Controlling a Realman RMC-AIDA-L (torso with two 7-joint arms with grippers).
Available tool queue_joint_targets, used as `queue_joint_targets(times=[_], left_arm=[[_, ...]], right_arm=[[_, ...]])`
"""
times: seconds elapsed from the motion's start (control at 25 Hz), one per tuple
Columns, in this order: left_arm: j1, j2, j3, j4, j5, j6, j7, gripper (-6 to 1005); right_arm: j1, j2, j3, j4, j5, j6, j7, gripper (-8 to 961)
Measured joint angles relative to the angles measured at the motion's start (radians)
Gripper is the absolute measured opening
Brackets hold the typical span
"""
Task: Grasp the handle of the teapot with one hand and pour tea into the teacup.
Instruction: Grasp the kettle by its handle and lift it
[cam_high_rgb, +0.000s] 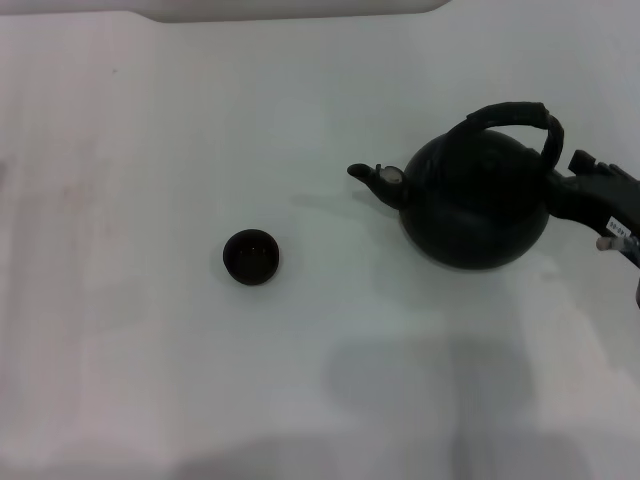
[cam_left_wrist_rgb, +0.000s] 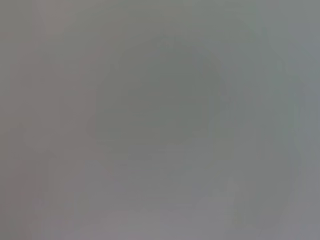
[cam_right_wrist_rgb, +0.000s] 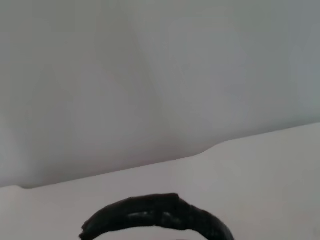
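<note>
My teapot (cam_high_rgb: 475, 205) is matte black, pale metallic patch by the spout tip; handle (cam_high_rgb: 512, 115) black and ribbed; teacup (cam_high_rgb: 251, 257) dark brown-black; table (cam_high_rgb: 150, 150) plain white.

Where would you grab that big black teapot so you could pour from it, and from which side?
Probably by the handle arching over the teapot, gripped near its top. The spout points toward the teacup on the robot's left, so coming from the right, opposite the spout, suits tipping it that way. The right end effector sits on that side, beside the pot.
</note>
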Motion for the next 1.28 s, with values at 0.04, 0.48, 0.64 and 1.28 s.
queue_joint_targets(times=[0.04, 0.48, 0.64, 1.28], left_arm=[[-0.001, 0.0, 0.0, 0.0, 0.0, 0.0, 0.0, 878], [-0.005, 0.0, 0.0, 0.0, 0.0, -0.01, 0.0, 878], [-0.005, 0.0, 0.0, 0.0, -0.009, -0.011, -0.002, 877], [-0.008, 0.0, 0.0, -0.001, -0.041, -0.013, -0.006, 878]], right_arm=[[0.007, 0.0, 0.002, 0.008, 0.004, -0.004, 0.0, 630], [0.107, -0.001, 0.009, 0.098, 0.026, -0.031, 0.009, 629], [0.102, 0.001, 0.013, 0.106, 0.026, -0.043, 0.01, 622], [0.132, -0.003, 0.025, 0.116, 0.037, -0.009, 0.004, 348]])
